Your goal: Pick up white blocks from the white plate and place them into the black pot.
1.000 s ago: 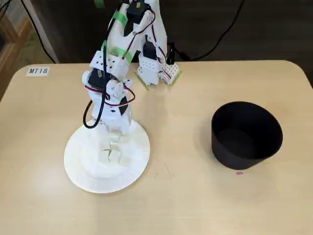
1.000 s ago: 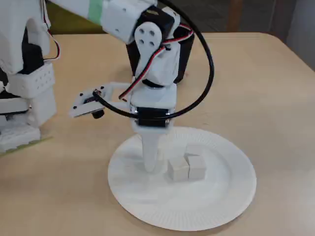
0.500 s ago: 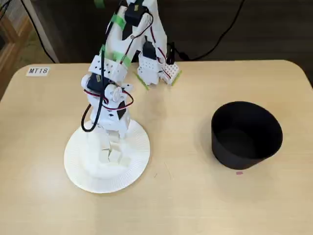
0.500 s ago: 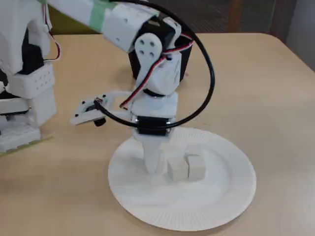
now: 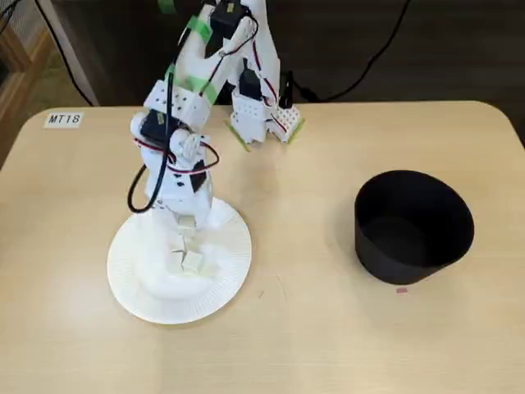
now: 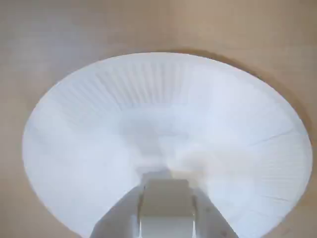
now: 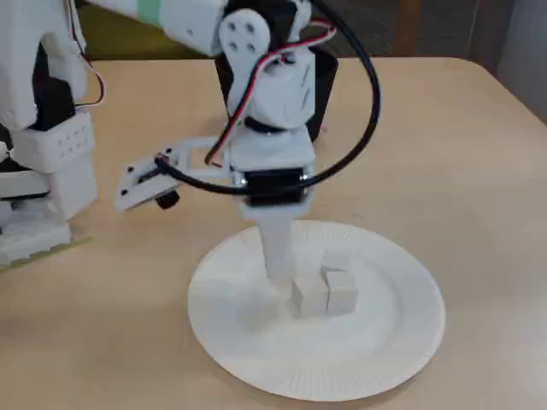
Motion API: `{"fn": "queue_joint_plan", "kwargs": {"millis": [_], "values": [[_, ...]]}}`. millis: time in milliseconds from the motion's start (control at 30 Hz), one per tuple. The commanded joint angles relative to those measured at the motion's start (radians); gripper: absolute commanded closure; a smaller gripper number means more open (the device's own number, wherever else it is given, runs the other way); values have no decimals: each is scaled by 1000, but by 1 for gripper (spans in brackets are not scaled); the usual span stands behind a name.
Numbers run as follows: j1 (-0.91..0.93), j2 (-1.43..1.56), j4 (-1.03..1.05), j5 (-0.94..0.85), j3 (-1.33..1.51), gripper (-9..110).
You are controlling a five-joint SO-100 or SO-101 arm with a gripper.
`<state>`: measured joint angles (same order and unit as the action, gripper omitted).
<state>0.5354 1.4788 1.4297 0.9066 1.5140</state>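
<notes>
Filling the wrist view from edge to edge, the plate (image 6: 163, 124) is a round white paper disc with a smooth centre and fine radial ribs around its rim, resting on a pale wood-grain table (image 6: 44, 29). At the bottom of that view a block (image 6: 166, 201), off-white with square flat faces, sits clamped between the two white plastic fingers (image 6: 121, 215), so the claw is closed around it. In a fixed view from the side, the gripper (image 7: 279, 265) tapers to a narrow point hanging just above the plate (image 7: 376, 359); the held block is hidden there. Just right of the tip lie the blocks (image 7: 325, 290), at least two small matte cubes touching side by side near the plate's middle. A looping black cable and red-and-white wires run over the boxy white wrist. In a fixed view from above, the gripper (image 5: 186, 223) hangs over the far part of the plate (image 5: 131, 287), with a cream block (image 5: 187, 222) at its tip and loose blocks (image 5: 187, 261) below it in the picture. Well apart, on the right of the table (image 5: 287, 345), stands the pot (image 5: 414, 226), a matte black straight-walled cylinder, open on top, its inside too dark to make out.
</notes>
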Motion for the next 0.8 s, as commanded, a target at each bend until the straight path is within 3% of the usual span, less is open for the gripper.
{"fn": "queue_joint_plan", "kwargs": {"millis": [0, 200, 433, 633, 767], "values": [[3, 103, 87, -178, -181, 104], [-132, 293, 61, -517, -325, 104], [-541, 546, -60, -879, -298, 104], [-962, 632, -290, -1000, 23, 104], [-1138, 580, -416, -1039, 183, 104]]}}
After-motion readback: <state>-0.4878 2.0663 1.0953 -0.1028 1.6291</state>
